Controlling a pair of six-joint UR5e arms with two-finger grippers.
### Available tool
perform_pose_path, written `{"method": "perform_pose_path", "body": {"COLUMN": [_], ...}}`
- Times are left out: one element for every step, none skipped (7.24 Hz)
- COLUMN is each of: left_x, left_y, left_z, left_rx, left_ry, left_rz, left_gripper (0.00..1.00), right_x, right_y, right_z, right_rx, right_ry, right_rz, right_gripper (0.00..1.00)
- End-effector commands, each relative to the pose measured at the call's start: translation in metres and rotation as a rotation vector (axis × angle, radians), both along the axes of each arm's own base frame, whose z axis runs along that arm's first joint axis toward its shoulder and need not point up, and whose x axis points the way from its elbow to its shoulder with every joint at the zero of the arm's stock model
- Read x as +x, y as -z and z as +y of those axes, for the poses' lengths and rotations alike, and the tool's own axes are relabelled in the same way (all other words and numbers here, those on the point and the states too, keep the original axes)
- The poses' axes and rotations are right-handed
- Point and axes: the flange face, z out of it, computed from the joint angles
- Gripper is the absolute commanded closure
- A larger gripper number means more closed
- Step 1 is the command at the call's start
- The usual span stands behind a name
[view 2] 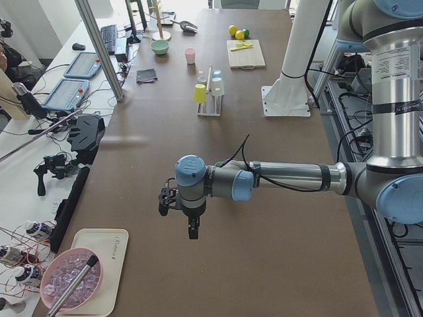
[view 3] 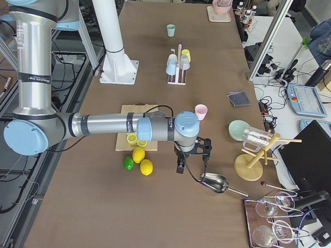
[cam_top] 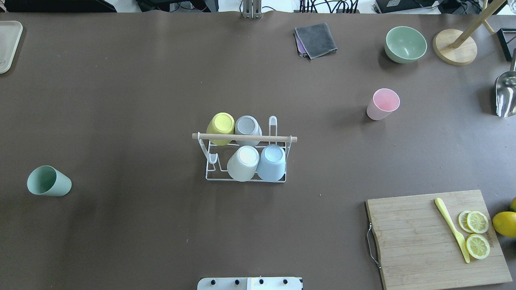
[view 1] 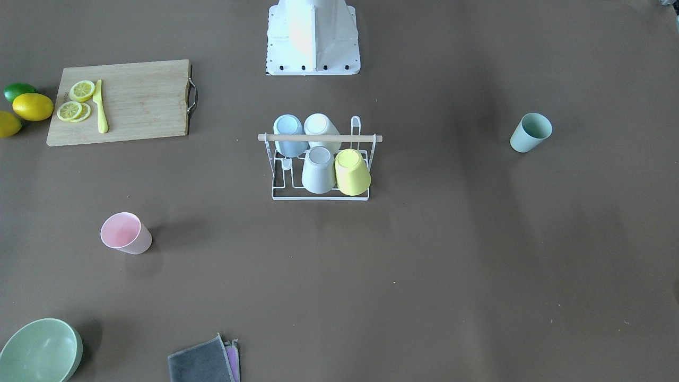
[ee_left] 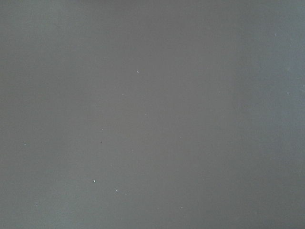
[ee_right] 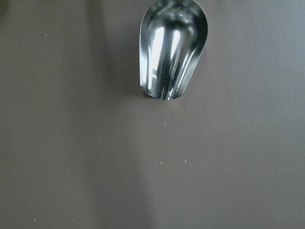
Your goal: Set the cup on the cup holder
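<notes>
The cup holder (cam_top: 242, 137) is standing in the middle of the overhead view, on the brown worktop (cam_top: 121, 100). Four cups are already sitting upside down on it: yellow, grey, white and blue. Two prongs are showing bare, one at its upper right and one at its lower left. A pink cup (cam_top: 383, 104) is waiting at the upper right and a green cup (cam_top: 48, 181) at the far left. Both seem to be standing mouth up, well apart from the holder.

The left end effector (view 2: 192, 231) and the right end effector (view 3: 180, 168) are hanging far from any cup. I cannot tell if their fingers are wide or narrow.

A cup probably needs flipping, so it may be slipping out during the turn. The bare prongs are sitting close to the other cups and the wooden rod, so a bump may be knocking a cup off or pushing the holder along. The right end effector is hanging above a shiny scoop (ee_right: 172, 47) and may be hitting it.

A tiny mark on the cutting board (cam_top: 423, 241) is too small for reading.
</notes>
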Motion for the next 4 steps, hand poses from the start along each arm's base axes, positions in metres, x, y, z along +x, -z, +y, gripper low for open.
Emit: {"method": "perform_pose_path", "body": {"left_x": [0.0000, 0.0000, -0.0007, 0.0000], "left_y": [-0.0004, -0.0004, -0.0004, 0.0004], "left_z": [0.0006, 0.0006, 0.0006, 0.0005], "left_rx": [-0.001, -0.001, -0.001, 0.001], "left_ry": [0.000, 0.000, 0.001, 0.000], "left_rz": [0.000, 0.000, 0.000, 0.000], "left_gripper": [0.02, 0.02, 0.02, 0.02], "right_x": [-0.0016, -0.0029, -0.0036, -0.0031], "right_y": [0.0012, -0.0011, -0.0012, -0.0024], "right_z": [-0.0018, -0.0012, -0.0019, -0.0013], "right_rx": [0.013, 0.010, 0.010, 0.008], "right_ry": [0.013, 0.017, 0.019, 0.019], "right_rz": [0.012, 0.013, 0.015, 0.021], "right_gripper": [0.00, 0.00, 0.00, 0.00]}}
